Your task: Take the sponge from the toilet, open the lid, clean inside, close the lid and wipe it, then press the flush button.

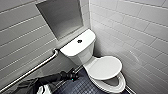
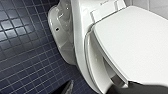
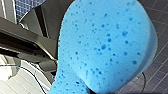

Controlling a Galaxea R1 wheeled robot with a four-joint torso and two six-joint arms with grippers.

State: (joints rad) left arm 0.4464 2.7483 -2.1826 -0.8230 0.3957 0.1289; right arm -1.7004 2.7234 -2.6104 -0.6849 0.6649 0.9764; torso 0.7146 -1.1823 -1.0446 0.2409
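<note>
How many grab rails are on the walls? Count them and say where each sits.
1. The grab rail runs slantwise along the tiled wall, its upper end beside the toilet. More may be hidden outside the head view.

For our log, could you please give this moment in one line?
sponge: carried over floor | lid: down | left arm: beside toilet

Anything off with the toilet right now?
Yes: the lid is not square on the toilet; the seat and a grey gap show past its front edge. Raised or shifted, cannot tell.
</note>
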